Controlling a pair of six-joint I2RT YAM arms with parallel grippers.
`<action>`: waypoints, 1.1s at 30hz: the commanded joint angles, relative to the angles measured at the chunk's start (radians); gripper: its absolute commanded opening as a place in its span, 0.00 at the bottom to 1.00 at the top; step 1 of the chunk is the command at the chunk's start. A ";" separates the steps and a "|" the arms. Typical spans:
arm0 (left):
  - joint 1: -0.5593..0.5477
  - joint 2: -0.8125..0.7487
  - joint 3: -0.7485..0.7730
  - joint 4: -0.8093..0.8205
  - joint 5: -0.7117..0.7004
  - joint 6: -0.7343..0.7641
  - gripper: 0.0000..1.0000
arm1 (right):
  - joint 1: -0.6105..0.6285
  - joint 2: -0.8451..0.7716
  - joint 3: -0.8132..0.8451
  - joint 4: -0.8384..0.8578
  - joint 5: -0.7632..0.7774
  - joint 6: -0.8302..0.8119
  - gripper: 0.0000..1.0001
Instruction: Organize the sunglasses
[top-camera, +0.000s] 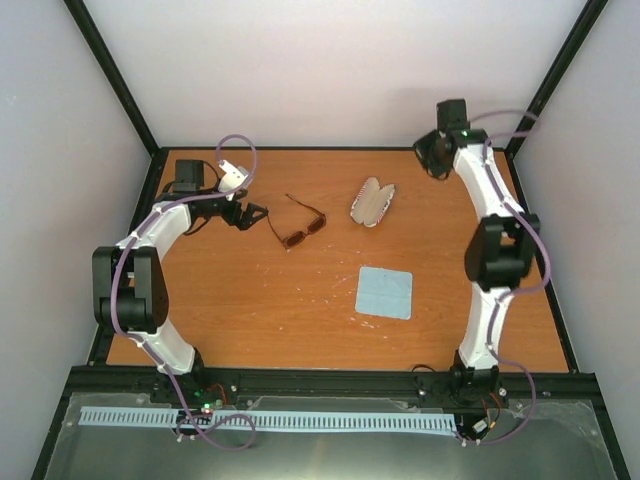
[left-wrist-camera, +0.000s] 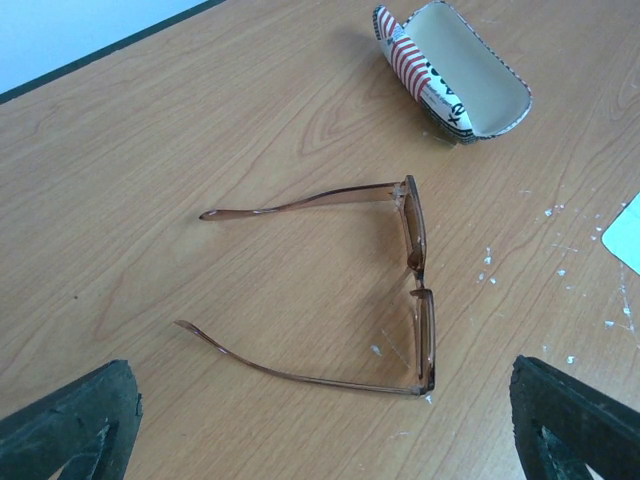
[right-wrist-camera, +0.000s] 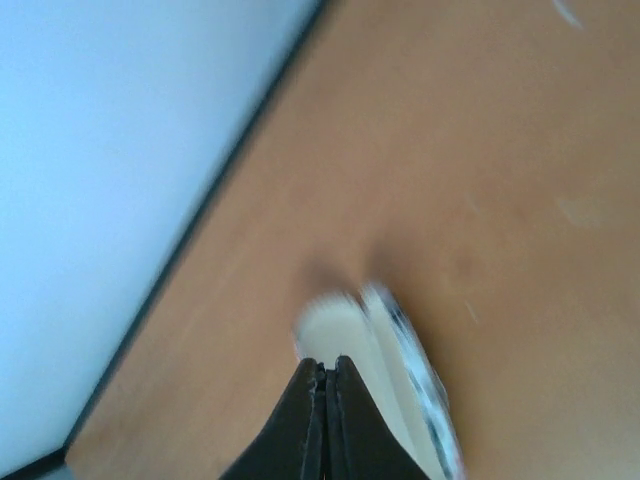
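The sunglasses (top-camera: 302, 229) lie unfolded on the wooden table (top-camera: 250, 300), left of centre, lenses toward the case. In the left wrist view the sunglasses (left-wrist-camera: 414, 228) rest with both temple arms spread out, pointing to the left of the picture. That gripper is wide open and empty, a short way from the temple tips. From above, my left gripper (top-camera: 256, 213) sits just left of the glasses. My right gripper (top-camera: 433, 160) is raised at the back right, its fingers pressed together on nothing. In the blurred right wrist view, the right gripper (right-wrist-camera: 325, 368) points toward the case (right-wrist-camera: 345, 335).
An open oval flag-patterned case (top-camera: 373, 203) lies right of the glasses, and the case (left-wrist-camera: 455, 70) shows its pale lining. A light blue cloth (top-camera: 385, 293) lies flat toward the near right. Black frame posts and white walls surround the table.
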 joint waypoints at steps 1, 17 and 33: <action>0.005 -0.021 0.008 0.006 -0.007 0.008 0.99 | -0.020 0.358 0.548 -0.278 0.121 -0.336 0.03; 0.005 0.019 0.072 -0.007 -0.034 -0.030 1.00 | -0.033 0.482 0.265 0.100 -0.252 -0.437 0.03; 0.005 0.043 0.084 0.007 -0.034 -0.062 1.00 | -0.014 0.592 0.360 0.112 -0.346 -0.438 0.03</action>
